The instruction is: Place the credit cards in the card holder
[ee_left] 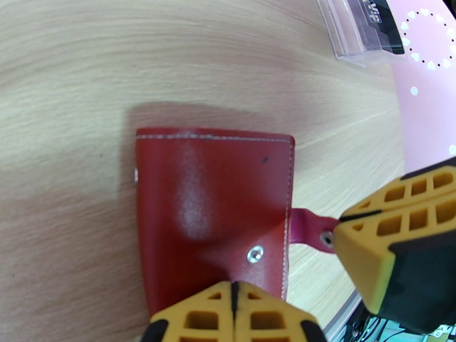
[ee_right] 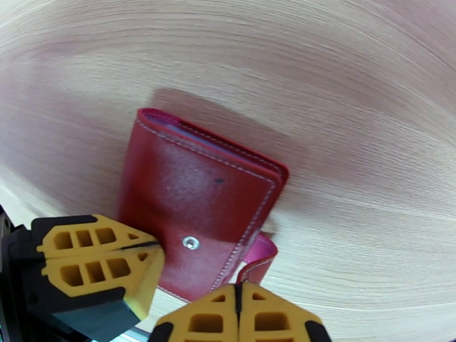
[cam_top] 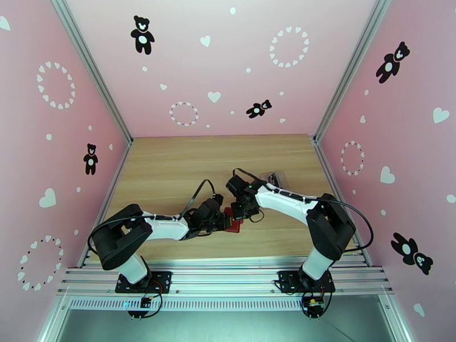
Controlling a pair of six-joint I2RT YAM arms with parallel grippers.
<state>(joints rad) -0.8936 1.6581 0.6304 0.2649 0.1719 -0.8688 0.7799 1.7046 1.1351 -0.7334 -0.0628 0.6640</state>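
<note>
Left jaws on card holder [ee_left: 211, 206], right jaws on snap tab [ee_left: 310, 226]

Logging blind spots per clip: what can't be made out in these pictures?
1. Top view: the left tool and right tool cover most of the small dark-red leather-look card holder.
2. Both wrist views: its closed cover hides the inside, so whether cards are in it cannot be told.
3. Left wrist view: the top edge cuts off the clear rigid plastic box.
</note>
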